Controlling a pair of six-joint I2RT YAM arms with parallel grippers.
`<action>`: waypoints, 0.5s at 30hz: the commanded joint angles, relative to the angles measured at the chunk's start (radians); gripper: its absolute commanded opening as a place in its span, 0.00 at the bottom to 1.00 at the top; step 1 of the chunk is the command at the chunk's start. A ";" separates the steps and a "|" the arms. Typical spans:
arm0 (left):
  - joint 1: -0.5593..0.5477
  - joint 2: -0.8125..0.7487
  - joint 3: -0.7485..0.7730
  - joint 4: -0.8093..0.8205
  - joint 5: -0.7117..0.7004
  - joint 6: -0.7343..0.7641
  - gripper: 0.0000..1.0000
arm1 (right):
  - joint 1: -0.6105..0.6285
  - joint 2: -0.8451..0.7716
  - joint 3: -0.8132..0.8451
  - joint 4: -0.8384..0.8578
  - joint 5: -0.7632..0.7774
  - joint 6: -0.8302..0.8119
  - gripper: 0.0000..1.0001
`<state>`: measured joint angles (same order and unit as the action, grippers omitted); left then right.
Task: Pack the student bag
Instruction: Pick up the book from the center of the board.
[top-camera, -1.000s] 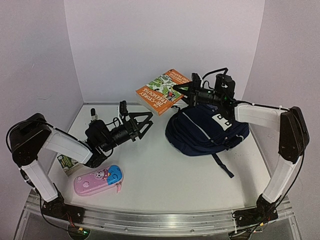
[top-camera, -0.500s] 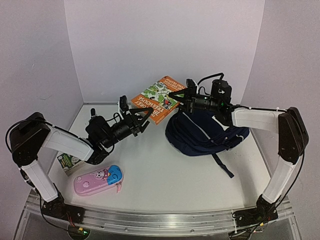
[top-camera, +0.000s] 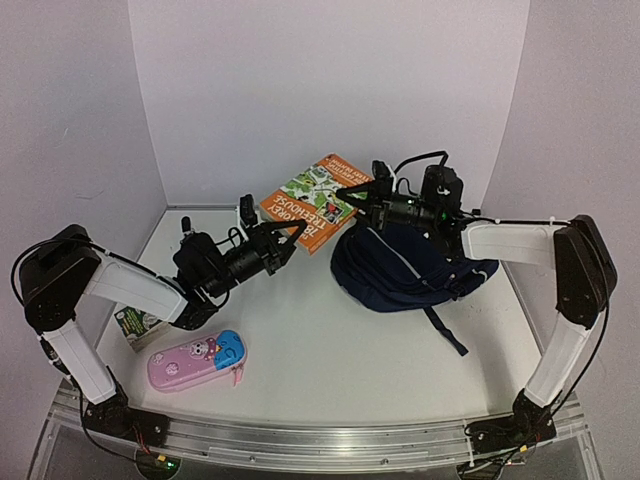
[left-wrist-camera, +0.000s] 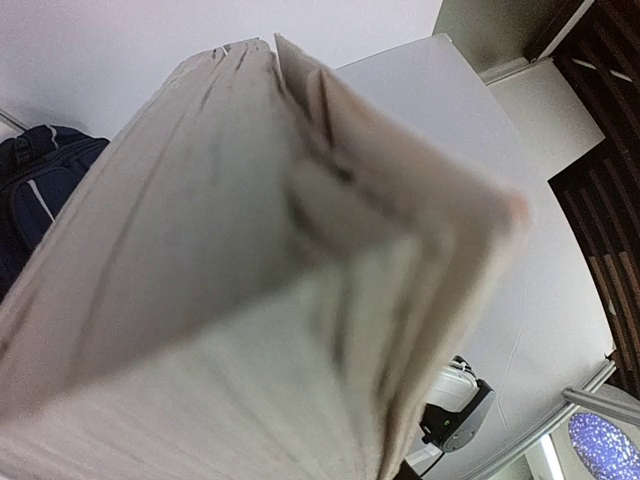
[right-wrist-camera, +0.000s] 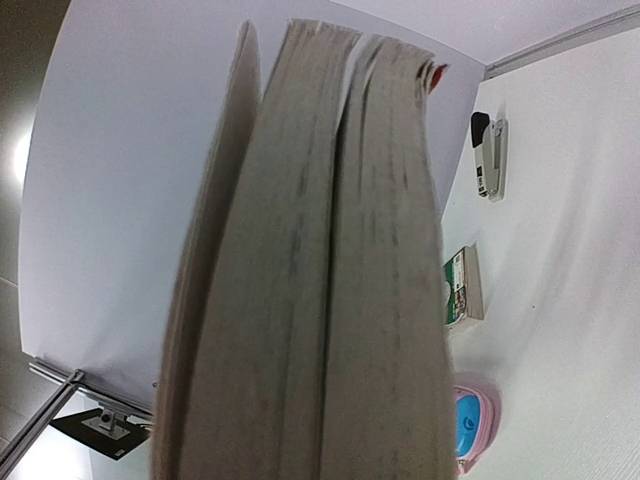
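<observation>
Pinching the book (top-camera: 312, 195) are left hand (top-camera: 292, 233) and right hand (top-camera: 350, 192).

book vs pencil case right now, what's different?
The book is orange and green; the pencil case is pink and blue. The book is held up in the right gripper; the pencil case lies flat on the table, untouched. The book looks larger than the pencil case. Neither is in the bag.

book (top-camera: 315, 196) behind-left of student bag (top-camera: 400, 275) | pencil case (top-camera: 196, 360) front-left
</observation>
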<state>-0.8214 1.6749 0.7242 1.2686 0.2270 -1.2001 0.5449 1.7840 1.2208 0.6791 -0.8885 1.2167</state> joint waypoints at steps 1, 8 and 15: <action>-0.001 -0.029 0.008 0.234 -0.070 0.028 0.16 | 0.020 -0.048 -0.015 0.073 -0.024 -0.013 0.02; 0.002 -0.036 -0.031 0.234 -0.109 0.020 0.00 | 0.020 -0.055 -0.033 0.059 -0.033 -0.049 0.39; 0.002 -0.043 -0.050 0.233 -0.120 0.023 0.00 | 0.008 -0.054 -0.033 0.021 -0.021 -0.070 0.72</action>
<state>-0.8304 1.6749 0.6727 1.2614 0.1701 -1.2042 0.5552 1.7833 1.1872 0.6734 -0.8953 1.1721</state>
